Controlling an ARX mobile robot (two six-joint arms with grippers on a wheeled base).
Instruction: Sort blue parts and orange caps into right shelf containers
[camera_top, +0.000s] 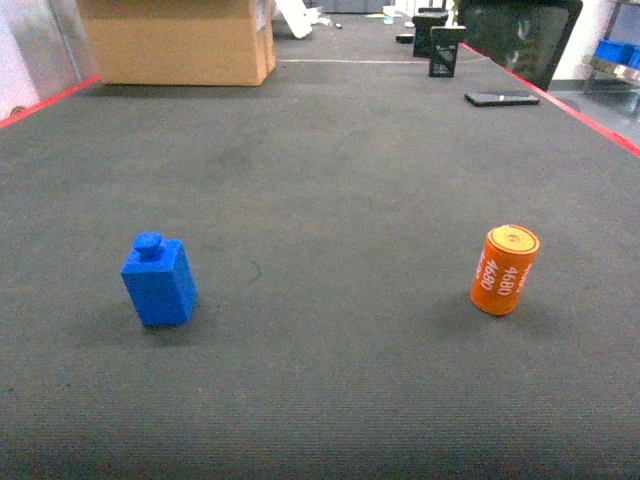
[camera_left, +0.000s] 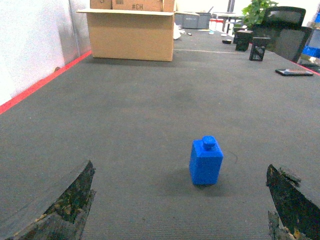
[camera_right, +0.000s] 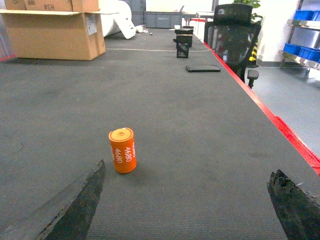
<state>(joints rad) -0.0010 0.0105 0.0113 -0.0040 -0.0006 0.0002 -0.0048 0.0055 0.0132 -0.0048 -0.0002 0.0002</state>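
Blue, blocky and topped with a round stud, the part (camera_left: 205, 162) stands upright on the dark grey tabletop (camera_left: 150, 100), ahead of the left jaws and a little right of their midline, well clear of both fingers. The left gripper (camera_left: 180, 210) is spread wide, one worn black finger (camera_left: 65, 205) at each lower corner of its wrist view, holding nothing. Orange with white "4680" print, the cap (camera_right: 122, 150) stands upright ahead of the right jaws, nearer their left finger (camera_right: 75, 205) than the other, touching neither. The right gripper (camera_right: 185, 210) is likewise wide open and empty. In the head view the part (camera_top: 158, 280) sits left and the cap (camera_top: 505, 270) right, well apart. Blue crates (camera_right: 302, 50) rest on a shelf far right, beyond the red table edge. A cardboard box (camera_top: 175, 40) stands at the far left, a black chair (camera_right: 232, 35) and a phone (camera_top: 500, 98) far right
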